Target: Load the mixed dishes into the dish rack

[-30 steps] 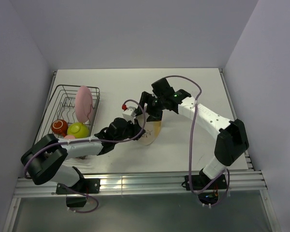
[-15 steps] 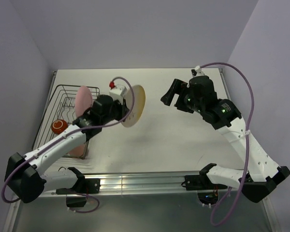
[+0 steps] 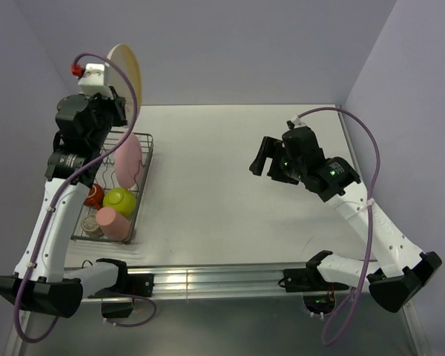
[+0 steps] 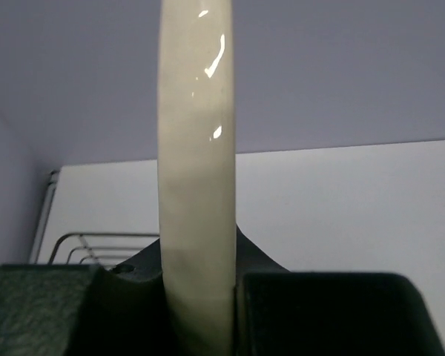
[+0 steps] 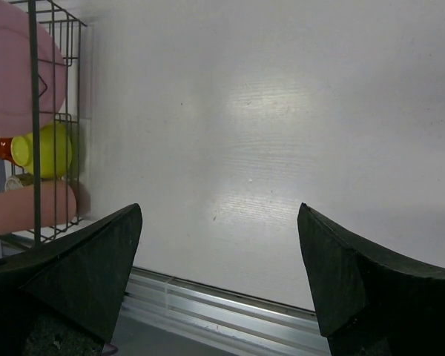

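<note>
My left gripper (image 3: pixel 116 95) is shut on the cream-and-orange plate (image 3: pixel 127 68), held on edge high above the far end of the dish rack (image 3: pixel 142 194); its rim (image 4: pixel 196 170) fills the left wrist view between my jaws. The rack at the table's left holds the pink plate (image 3: pixel 128 160) upright, the lime-green bowl (image 3: pixel 119 200), the dark red-orange mug (image 3: pixel 93 194), the salmon-pink cup (image 3: pixel 113 223) and the small grey-tan cup (image 3: pixel 92 229). My right gripper (image 3: pixel 261 156) is open and empty above the table's middle right. The rack (image 5: pixel 35 141) also shows at the left of the right wrist view.
Grey walls close the table (image 3: pixel 222 215) on the left, back and right. A metal rail (image 3: pixel 230 278) runs along the near edge. Cables loop off both arms.
My left arm has swung left and lifted the cream-and-orange plate from over the table's middle to high above the rack's far end. My right arm has hardly moved in the last half second.
</note>
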Action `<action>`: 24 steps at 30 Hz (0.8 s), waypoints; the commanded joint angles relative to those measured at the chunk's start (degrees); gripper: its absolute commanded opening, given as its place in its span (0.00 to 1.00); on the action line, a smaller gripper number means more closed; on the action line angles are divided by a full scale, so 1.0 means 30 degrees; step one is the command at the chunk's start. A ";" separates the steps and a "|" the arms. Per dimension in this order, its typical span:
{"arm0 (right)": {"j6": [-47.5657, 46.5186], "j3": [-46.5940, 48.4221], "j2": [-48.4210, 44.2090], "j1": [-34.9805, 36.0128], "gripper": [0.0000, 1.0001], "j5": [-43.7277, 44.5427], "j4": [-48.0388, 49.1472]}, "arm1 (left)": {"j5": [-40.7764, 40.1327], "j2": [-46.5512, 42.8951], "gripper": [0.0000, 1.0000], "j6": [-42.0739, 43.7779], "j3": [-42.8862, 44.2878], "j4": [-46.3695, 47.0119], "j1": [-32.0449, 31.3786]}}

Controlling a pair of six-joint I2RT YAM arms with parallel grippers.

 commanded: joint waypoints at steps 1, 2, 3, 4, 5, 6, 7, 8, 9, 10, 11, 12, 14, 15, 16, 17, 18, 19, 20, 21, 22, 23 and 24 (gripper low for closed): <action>-0.0544 -0.0124 -0.0310 -0.0131 0.92 0.0151 0.0467 | -0.0607 -0.1751 0.00 0.0948 -0.0750 0.1587 0.1551; -0.0574 -0.0125 -0.0251 -0.0131 0.92 0.0122 0.0496 | -0.0521 -0.2043 0.00 0.0745 -0.0928 0.1355 0.2426; -0.0661 -0.0154 -0.0222 -0.0131 0.93 0.0092 0.0554 | -0.0491 -0.2162 0.00 0.0627 -0.1104 0.1150 0.2840; -0.0662 -0.0241 -0.0163 -0.0102 0.93 0.0063 0.0671 | -0.0317 -0.2280 0.00 0.0510 -0.1512 0.0945 0.3280; -0.0691 -0.0242 -0.0134 -0.0131 0.92 0.0005 0.0730 | -0.0170 -0.2368 0.00 0.0392 -0.1719 0.0479 0.3661; -0.0749 -0.0271 -0.0075 -0.0131 0.92 -0.0025 0.0818 | -0.0053 -0.2572 0.00 0.0130 -0.2185 0.0300 0.4245; -0.0779 -0.0300 0.0012 -0.0160 0.92 -0.0112 0.0847 | -0.0051 -0.2661 0.00 0.0070 -0.2509 0.0211 0.4802; -0.0808 -0.0358 0.0071 -0.0160 0.92 -0.0200 0.0906 | 0.0007 -0.2865 0.00 0.0040 -0.2773 0.0153 0.5039; -0.0838 -0.0359 0.0130 -0.0160 0.92 -0.0259 0.0935 | 0.0036 -0.2925 0.00 0.0011 -0.3066 0.0007 0.5448; -0.0867 -0.0446 0.0188 -0.0189 0.92 -0.0259 0.0994 | 0.0095 -0.3041 0.00 0.0039 -0.3562 0.0005 0.5626; -0.0896 -0.0505 0.0218 -0.0190 0.92 -0.0317 0.1023 | -0.0021 -0.3304 0.00 0.0040 -0.3799 0.0005 0.5773; -0.0926 -0.0534 0.0247 -0.0219 0.92 -0.0405 0.1053 | 0.0094 -0.3393 0.00 0.0098 -0.4033 0.0063 0.5919; -0.0955 -0.0681 0.0306 -0.0277 0.92 -0.0464 0.1170 | 0.0066 -0.3569 0.00 0.0214 -0.4328 -0.0053 0.6037; -0.0955 -0.0739 0.0335 -0.0277 0.92 -0.0552 0.1228 | 0.0066 -0.3599 0.00 0.0273 -0.4444 -0.0024 0.6038; -0.0955 -0.0798 0.0364 -0.0306 0.92 -0.0581 0.1287 | -0.0079 -0.3657 0.00 0.0303 -0.4591 -0.0053 0.6038; -0.0955 -0.0856 0.0365 -0.0307 0.92 -0.0640 0.1316 | -0.0226 -0.3687 0.00 0.0419 -0.4650 -0.0053 0.6038; -0.0984 -0.0886 0.0365 -0.0336 0.92 -0.0727 0.1375 | -0.0256 -0.3687 0.00 0.0478 -0.4709 -0.0053 0.6038; -0.0984 -0.0944 0.0394 -0.0365 0.92 -0.0844 0.1404 | -0.0169 -0.3658 0.00 0.0566 -0.4767 -0.0169 0.6038; -0.1013 -0.0945 0.0394 -0.0365 0.92 -0.0903 0.1433 | -0.0111 -0.3629 0.00 0.0683 -0.4797 -0.0257 0.6067; -0.1014 -0.0974 0.0365 -0.0394 0.92 -0.0933 0.1405 | 0.0035 -0.3541 0.00 0.0771 -0.4826 -0.0374 0.6067; -0.1014 -0.1032 0.0365 -0.0395 0.92 -0.0962 0.1433 | -0.0021 -0.3280 0.00 0.0946 -0.4798 -0.0723 0.6067; -0.1043 -0.1062 0.0336 -0.0424 0.92 -0.0992 0.1405 | -0.0109 -0.3161 0.00 0.1064 -0.4768 -0.0959 0.6038; -0.1072 -0.1149 0.0248 -0.0395 0.92 -0.0992 0.1462 | -0.0197 -0.3073 0.00 0.1268 -0.4884 -0.1135 0.6038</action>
